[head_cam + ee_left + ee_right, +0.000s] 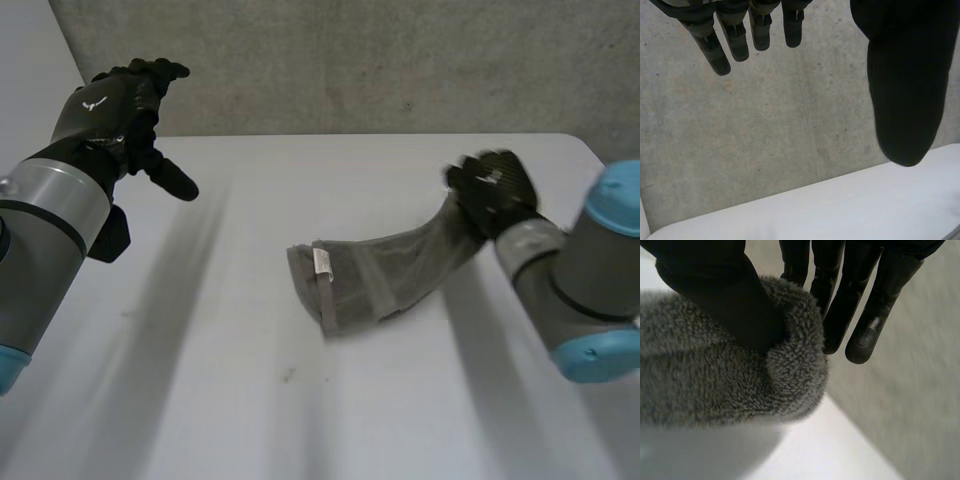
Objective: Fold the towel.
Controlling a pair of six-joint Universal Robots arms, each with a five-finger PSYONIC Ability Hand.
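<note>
A grey towel (380, 280) lies bunched in the middle of the white table (250, 400), with a white label on its left end. Its right end rises off the table into my right hand (495, 190), which pinches the cloth. In the right wrist view the thumb (735, 295) presses the fluffy towel (715, 380) against the fingers (840, 295). My left hand (125, 100) hovers high over the table's far left corner, away from the towel. Its fingers (740, 35) are straight and its thumb (905, 85) is spread, with nothing between them.
A grey concrete wall (380, 60) stands behind the table's far edge. The table's right edge runs close to my right arm (590, 290).
</note>
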